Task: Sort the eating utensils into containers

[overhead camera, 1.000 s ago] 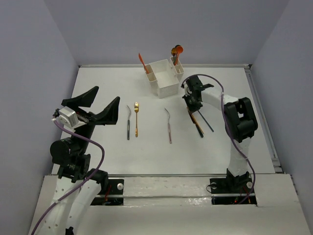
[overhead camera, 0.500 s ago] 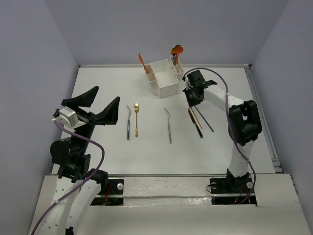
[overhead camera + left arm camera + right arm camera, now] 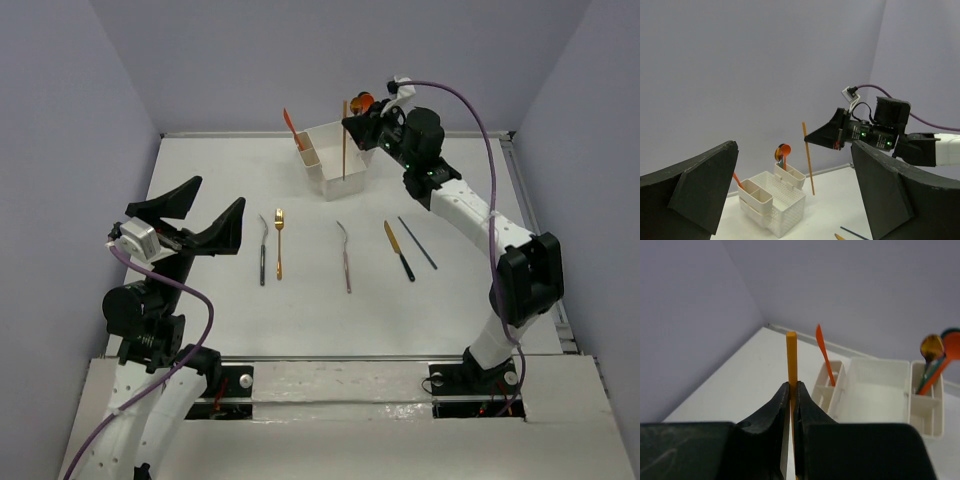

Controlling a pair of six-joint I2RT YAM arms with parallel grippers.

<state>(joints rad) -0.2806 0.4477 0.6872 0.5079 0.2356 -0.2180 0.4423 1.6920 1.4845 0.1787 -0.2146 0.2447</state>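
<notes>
Holding a slim orange stick (image 3: pixel 344 140) upright, the right jaws are pinched shut on it near its top end, at the upper centre of the overhead view. The stick hangs by the white box (image 3: pixel 352 184); I cannot tell whether its lower tip is over the big square compartment or just beside the box. An orange piece (image 3: pixel 291 128) stands in the narrow compartment on the box's left, and an orange spoon (image 3: pixel 364 101) stands with others in the one on its right. 5 pieces lie apart in a row across the middle of the surface (image 3: pixel 200 160): a black-handled silver one (image 3: pixel 262 250), a gold fork (image 3: pixel 279 245), a purple-handled fork (image 3: pixel 345 260), an orange-bladed knife (image 3: pixel 398 250) and a black stick (image 3: pixel 418 243). At the left of the frame, the left jaws are spread wide, holding nothing.
</notes>
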